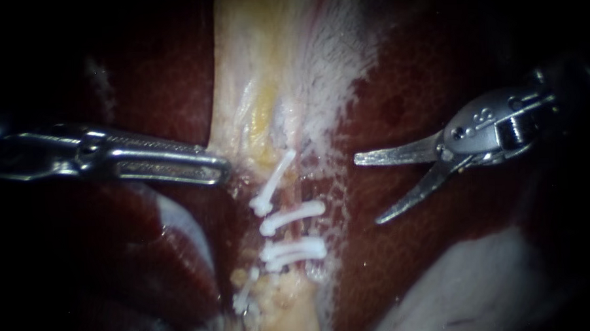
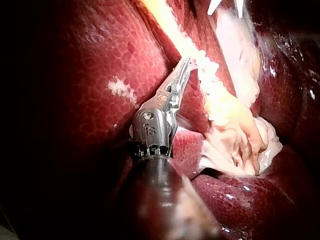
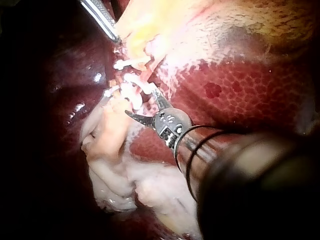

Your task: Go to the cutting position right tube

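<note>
1. Right instrument point(image 1: 366, 190): end effector released, blades spread, over the liver point(image 1: 442, 258), close to the white clips point(image 1: 290, 217).
2. Target: the clipped tube point(image 1: 302, 232) runs between the middle clips (which strand is the right tube is unclear).
3. Left instrument point(image 1: 220, 169): tip against the pale tissue point(image 1: 252, 69); grip cannot be told.
4. Risk: an open blade may score liver or snag a clip if the approach runs low or off-line.
5. Labelling: small wrist marks only; the maker's logo 'IS'.
</note>
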`<state>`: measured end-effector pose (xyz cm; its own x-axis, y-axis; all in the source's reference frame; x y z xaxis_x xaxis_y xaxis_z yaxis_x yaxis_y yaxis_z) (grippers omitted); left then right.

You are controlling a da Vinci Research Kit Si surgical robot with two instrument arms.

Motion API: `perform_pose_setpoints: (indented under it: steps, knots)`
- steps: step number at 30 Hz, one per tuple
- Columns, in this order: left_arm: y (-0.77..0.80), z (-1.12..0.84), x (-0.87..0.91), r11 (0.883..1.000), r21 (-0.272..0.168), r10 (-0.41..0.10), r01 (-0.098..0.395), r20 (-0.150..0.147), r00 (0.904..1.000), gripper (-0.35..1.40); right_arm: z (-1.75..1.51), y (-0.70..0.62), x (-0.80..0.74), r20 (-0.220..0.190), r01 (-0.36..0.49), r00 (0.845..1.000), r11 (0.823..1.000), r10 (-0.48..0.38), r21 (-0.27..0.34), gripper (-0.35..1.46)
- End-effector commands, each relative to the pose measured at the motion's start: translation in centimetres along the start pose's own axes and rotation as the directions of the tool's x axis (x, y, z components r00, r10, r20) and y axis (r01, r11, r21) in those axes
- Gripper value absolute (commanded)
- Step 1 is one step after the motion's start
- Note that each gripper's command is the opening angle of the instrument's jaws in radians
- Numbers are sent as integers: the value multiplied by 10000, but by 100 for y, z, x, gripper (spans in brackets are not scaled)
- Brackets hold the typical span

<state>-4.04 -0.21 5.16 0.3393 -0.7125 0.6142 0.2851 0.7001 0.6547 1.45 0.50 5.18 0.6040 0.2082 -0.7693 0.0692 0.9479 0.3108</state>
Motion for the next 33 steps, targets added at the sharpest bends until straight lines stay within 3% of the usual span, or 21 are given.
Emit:
perform_pose_setpoints:
  steps: [1,4,8,14,20,27,33]
  knots:
    - [0,0,-1,10000,1,0,0,4,10000,-35,0,0,0,-6,-1,10000,10000,1,51,144]
    - [1,-4,-5,10000,46,-21,21,-3,10000,-35,2,0,-2,-54,78,10000,9991,-75,421,144]
    - [3,-15,-17,10000,60,-77,77,0,10000,-35,8,-4,-8,-34,-495,9987,9947,500,896,139]
    - [2,-47,-47,9998,-142,-151,154,179,9997,-35,27,-19,-24,72,-1210,9926,9822,1213,1434,134]
    - [-19,-70,-74,9999,-163,35,-26,496,9988,-35,50,-36,-38,310,-1639,9864,9567,1612,2405,125]
    - [-43,-84,-95,9998,-164,154,-143,682,9976,-35,71,-43,-41,597,-2053,9787,9354,1964,2880,120]
    - [-51,-89,-100,9997,-175,181,-168,744,9971,-35,77,-44,-39,789,-2369,9715,9212,2235,3085,107]
